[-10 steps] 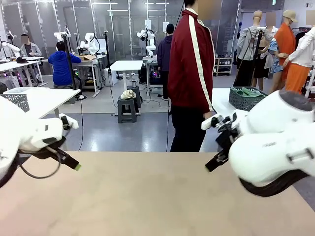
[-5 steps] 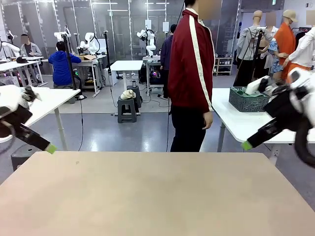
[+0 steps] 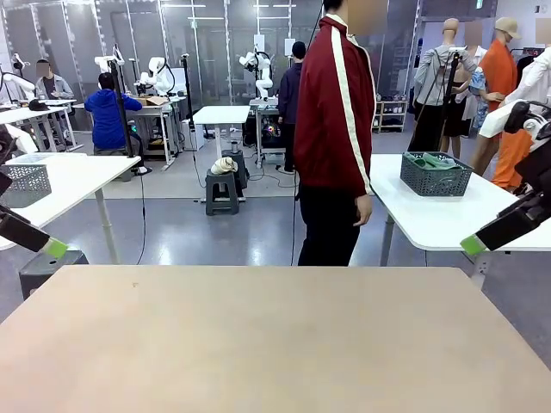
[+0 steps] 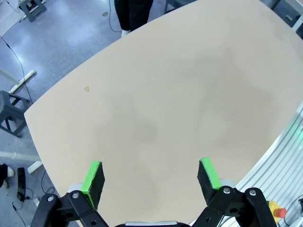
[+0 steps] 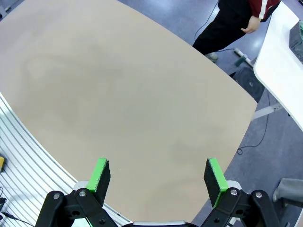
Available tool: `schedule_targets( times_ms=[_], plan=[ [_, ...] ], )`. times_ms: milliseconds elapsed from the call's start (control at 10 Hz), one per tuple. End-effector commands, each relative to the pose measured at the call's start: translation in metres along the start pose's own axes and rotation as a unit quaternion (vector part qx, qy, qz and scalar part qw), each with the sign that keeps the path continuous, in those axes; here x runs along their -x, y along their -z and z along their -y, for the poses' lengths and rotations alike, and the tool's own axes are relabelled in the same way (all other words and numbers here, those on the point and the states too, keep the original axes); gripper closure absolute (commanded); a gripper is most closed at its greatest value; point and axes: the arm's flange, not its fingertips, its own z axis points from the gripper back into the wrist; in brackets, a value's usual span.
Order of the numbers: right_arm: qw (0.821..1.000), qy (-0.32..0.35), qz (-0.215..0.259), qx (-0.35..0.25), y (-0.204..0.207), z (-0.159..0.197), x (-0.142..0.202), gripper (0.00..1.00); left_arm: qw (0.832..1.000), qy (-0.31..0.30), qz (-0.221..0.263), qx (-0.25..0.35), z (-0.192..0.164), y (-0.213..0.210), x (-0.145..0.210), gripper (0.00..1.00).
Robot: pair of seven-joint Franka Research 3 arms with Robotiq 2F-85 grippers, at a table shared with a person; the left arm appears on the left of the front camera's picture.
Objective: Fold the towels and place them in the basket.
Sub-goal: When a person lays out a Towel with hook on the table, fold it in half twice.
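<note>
The dark grey lattice basket stands on a white side table at the back right, beyond my own table. Green towels lie inside it. My left gripper hangs at the picture's left edge, above the table's far left corner. In the left wrist view my left gripper is open over bare tabletop with nothing between its green pads. My right gripper is off the table's far right corner. My right gripper in its own wrist view is likewise open, with nothing in it.
My beige table is bare. A person in a red jacket stands at its far edge, side-on, hands down. A second grey lattice basket sits on a white table at the left.
Both arms have swung outward from over the table's far edge to the picture's sides. Both grippers stay open. The person has not moved.
</note>
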Motion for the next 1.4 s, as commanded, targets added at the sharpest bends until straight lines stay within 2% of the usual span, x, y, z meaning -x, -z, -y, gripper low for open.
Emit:
schedule_targets(
  times_ms=[0, 300, 400, 800, 900, 1100, 1300],
  plan=[
    [1.0, 0.002, -0.002, -0.001, 0.004, 0.002, 0.0, 0.0, 1.0, 0.0, -0.002, 0.002, 0.001, 0.003, -0.001, 0.0],
    [1.0, 0.0, -0.001, -0.001, 0.001, 0.0, 0.0, 0.0, 1.0, 0.0, -0.002, 0.002, 0.001, 0.003, -0.001, 0.0],
    [1.0, -0.011, 0.0, -0.013, -0.013, -0.003, 0.0, 0.0, 1.0, 0.0, -0.001, 0.0, 0.0, 0.001, 0.0, 0.0],
    [0.999, -0.023, 0.023, -0.002, -0.112, 0.002, -0.004, 0.0, 0.999, 0.024, 0.023, -0.018, -0.029, -0.105, -0.008, 0.0],
    [0.999, -0.022, 0.025, 0.003, -0.127, 0.002, -0.005, 0.0, 0.999, 0.031, 0.028, -0.02, -0.032, -0.116, -0.01, 0.0],
    [0.999, -0.01, 0.033, 0.01, -0.176, -0.01, -0.005, 0.0, 0.998, 0.041, 0.037, -0.035, -0.026, -0.164, -0.009, 0.0],
    [0.999, -0.004, 0.046, 0.014, -0.204, -0.024, -0.003, 0.0, 0.997, 0.044, 0.047, -0.046, -0.016, -0.196, -0.003, 0.0]
  ],
)
